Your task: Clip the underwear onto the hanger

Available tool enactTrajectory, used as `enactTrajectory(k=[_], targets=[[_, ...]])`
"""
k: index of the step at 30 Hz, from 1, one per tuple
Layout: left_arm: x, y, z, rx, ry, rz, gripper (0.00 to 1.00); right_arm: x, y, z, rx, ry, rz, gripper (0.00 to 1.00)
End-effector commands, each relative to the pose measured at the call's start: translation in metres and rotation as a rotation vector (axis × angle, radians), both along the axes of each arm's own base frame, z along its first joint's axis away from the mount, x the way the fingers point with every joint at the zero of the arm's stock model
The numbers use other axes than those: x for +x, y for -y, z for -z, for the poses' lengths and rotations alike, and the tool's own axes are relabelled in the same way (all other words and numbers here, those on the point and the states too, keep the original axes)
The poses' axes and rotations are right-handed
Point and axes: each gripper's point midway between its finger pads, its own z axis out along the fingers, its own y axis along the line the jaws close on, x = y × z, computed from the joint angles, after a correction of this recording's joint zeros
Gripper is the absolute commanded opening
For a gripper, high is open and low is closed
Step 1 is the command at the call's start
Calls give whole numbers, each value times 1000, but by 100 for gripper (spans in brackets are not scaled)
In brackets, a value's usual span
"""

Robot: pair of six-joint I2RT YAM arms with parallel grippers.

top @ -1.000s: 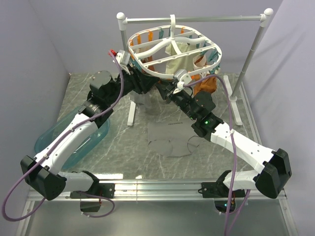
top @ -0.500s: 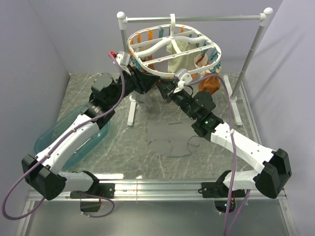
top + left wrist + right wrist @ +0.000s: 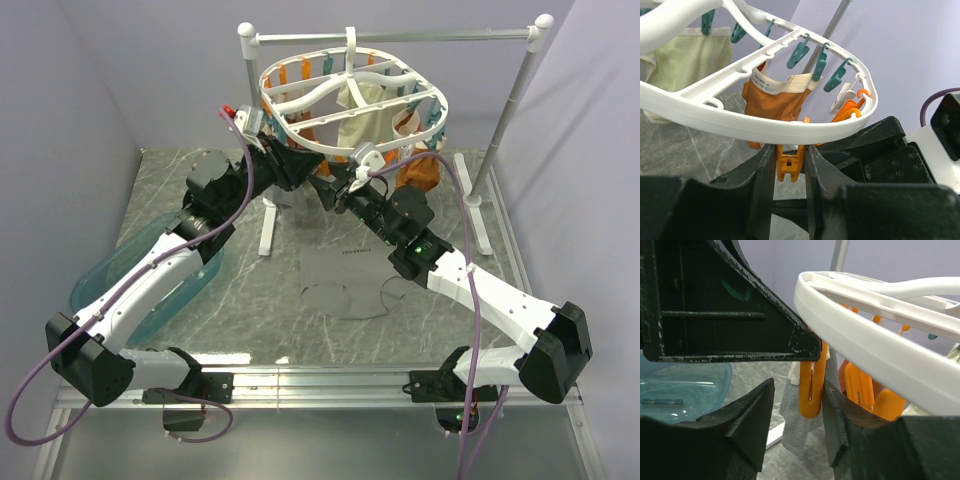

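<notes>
- Under the near rim of the hanger, the left pincer is gripping an orange peg that is dangling from the white frame. Its two fingers are pressing on the peg's sides.
- Just beside it, the right pincer is closing but still open and holding nothing, its fingers straddling the lower end of what appears to be the same peg.
- Down on the table, the underwear is lying flat and spread out. It is well apart from both pincers and from the hanger, with its darker-edged leg openings facing the arms' bases.
- A paler grey cloth is hanging just behind the peg, beside one right-hand finger. What is holding it up, and whether it is a second pair, cannot be told.
- Judging by this, the clipping is not yet done for the pair on the table: a peg is being handled while that garment is waiting below.
- The hanger is hanging free from the rail by its hook, so a sideways push from either arm could set it swinging and pull the peg out of the left pincer's squeeze.
- The two pincers are crowding one peg, so a small misjudged move could knock them together or twist the peg off the rim.
- The pale cloth is sitting so close that the peg could bite it instead of the intended fabric.
- If the left pincer is pressing off-centre, the peg could slip sideways and snap shut with nothing in it.
</notes>
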Motion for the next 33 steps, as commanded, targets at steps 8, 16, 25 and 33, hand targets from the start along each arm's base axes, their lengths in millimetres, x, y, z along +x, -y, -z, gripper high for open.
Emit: enactTrajectory(k=[8, 16, 25, 33], targets=[[-15, 1, -9, -6, 49, 45, 0, 7, -2, -38, 29, 64, -12, 39], [-15, 2, -12, -33, 57, 54, 9, 12, -7, -26, -15, 78, -22, 4], [2, 1, -10, -88, 27, -6, 34, 13, -7, -30, 4, 91, -14, 0], [6, 3, -13, -121, 25, -21, 41, 10, -9, -33, 23, 80, -27, 0]])
